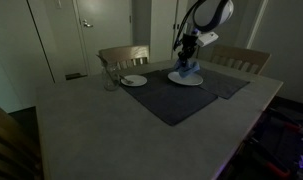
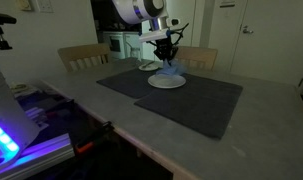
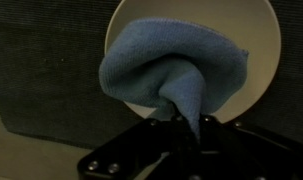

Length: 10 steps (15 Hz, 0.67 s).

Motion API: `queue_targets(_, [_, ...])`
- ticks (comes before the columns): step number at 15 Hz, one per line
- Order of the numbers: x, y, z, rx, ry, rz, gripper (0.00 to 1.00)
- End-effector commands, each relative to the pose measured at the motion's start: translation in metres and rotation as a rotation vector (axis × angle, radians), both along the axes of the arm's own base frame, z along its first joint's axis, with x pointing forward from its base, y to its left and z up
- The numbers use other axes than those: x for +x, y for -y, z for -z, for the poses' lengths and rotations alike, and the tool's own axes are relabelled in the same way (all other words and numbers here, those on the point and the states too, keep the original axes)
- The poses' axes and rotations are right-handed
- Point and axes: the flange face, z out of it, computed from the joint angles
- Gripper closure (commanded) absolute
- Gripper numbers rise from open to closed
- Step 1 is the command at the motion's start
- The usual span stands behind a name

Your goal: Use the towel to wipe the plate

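A blue towel [image 3: 171, 70] lies bunched on a white plate [image 3: 266, 55] in the wrist view, and its pinched end runs down into my gripper [image 3: 186, 125], which is shut on it. In both exterior views my gripper [image 1: 186, 58] [image 2: 168, 57] stands right over the plate [image 1: 188, 79] [image 2: 167, 84], with the towel [image 1: 185, 71] [image 2: 170, 71] hanging from it onto the plate. The plate rests on a dark placemat [image 1: 176, 100] [image 2: 191, 95].
A second small white plate [image 1: 134, 80] and a glass [image 1: 110, 78] stand further along the grey table [image 1: 81, 130]. Wooden chairs [image 1: 124, 55] [image 2: 83, 56] stand at the far edge. A lit device [image 2: 11, 135] sits beside the table.
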Motion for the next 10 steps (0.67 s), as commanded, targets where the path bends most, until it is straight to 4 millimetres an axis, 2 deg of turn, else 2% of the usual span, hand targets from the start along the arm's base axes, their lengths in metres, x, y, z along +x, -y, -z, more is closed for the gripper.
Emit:
queue_targets(1, [0.000,0.001,-0.001,0.001,-0.001,-0.001,0.93])
queue_targets(3, [0.000,0.001,-0.001,0.001,-0.001,0.000,0.93])
queue_targets(4, [0.000,0.001,-0.001,0.001,-0.001,0.000,0.98])
queue_targets(10, [0.003,0.008,0.013,0.033,0.026,-0.016,0.98])
